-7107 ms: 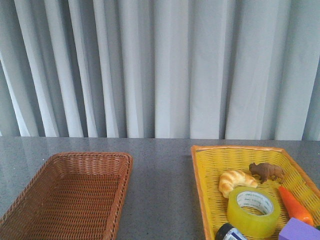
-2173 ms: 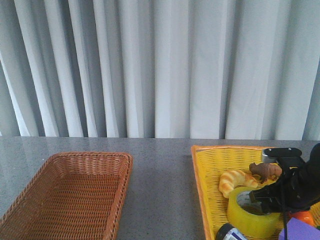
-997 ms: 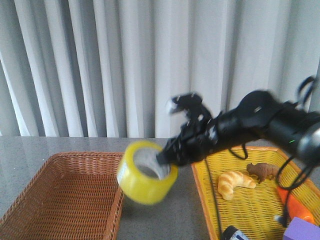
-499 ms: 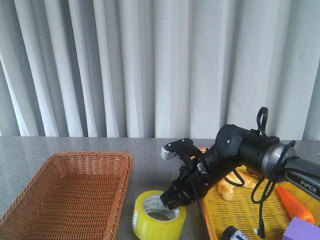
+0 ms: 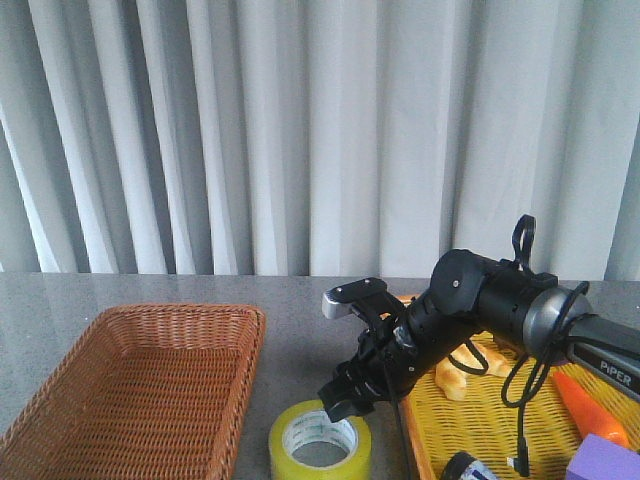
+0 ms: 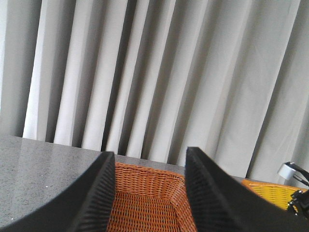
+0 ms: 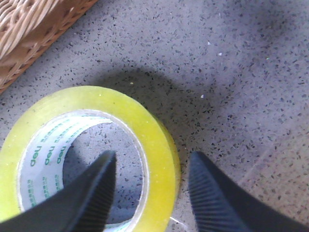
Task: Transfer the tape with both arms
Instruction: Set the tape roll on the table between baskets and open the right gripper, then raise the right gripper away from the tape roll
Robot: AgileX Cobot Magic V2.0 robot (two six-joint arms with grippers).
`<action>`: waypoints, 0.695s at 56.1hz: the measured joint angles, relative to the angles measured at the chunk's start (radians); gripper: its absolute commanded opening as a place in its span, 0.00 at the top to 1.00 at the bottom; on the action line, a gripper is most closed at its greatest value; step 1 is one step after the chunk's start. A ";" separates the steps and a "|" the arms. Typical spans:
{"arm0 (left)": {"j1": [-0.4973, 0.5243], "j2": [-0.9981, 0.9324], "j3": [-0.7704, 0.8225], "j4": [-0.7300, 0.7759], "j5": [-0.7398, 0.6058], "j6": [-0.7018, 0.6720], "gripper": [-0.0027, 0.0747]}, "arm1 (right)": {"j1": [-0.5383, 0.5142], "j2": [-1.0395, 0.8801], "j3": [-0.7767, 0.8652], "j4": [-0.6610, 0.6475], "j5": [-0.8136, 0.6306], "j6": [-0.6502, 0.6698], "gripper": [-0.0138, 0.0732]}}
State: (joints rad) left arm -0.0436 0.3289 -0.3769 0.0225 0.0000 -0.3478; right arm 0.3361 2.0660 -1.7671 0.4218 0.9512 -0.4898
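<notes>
Tape (image 5: 320, 447): lying flat, hole upward, on the worktop (image 5: 310, 340) between brown basket (image 5: 140, 390) and yellow basket (image 5: 500, 420); right hand (image 5: 340, 398) spread, gripping nothing, directly above its rim; left hand (image 6: 149, 193) spread, empty, farther off on the near side of the brown basket.

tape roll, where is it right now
In the front view the tape lies flat on the table between the brown basket and yellow basket, just below the open right gripper.
</notes>
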 measured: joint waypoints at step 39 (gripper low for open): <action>0.000 0.000 0.000 0.000 0.014 0.000 0.53 | -0.089 -0.432 -0.142 -0.027 0.002 0.034 0.67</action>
State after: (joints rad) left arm -0.0436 0.3289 -0.3769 0.0225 0.0141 -0.3478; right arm 0.2474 1.6336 -1.9092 0.3949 0.9528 -0.4562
